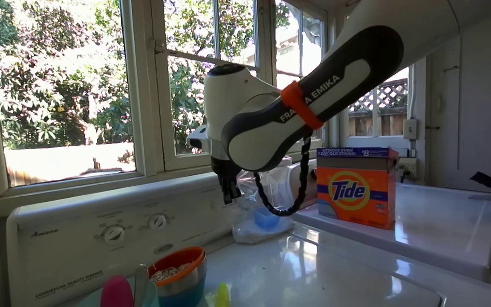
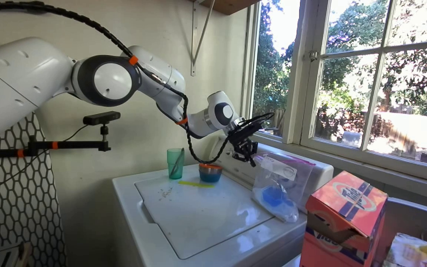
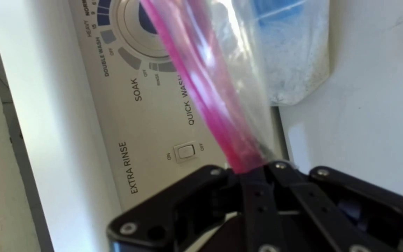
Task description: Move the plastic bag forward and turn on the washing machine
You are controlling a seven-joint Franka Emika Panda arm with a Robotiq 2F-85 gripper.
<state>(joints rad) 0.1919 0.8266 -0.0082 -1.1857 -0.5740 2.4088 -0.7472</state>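
The gripper (image 3: 266, 168) is drawn together, apparently pinching the pink-edged top corner of the bag (image 2: 284, 185) — a hold likely apt for pulling. The bag rests on the washer (image 2: 209, 218) and, in the wrist view, overlaps the dial (image 3: 131, 33) — presumably why it must move.
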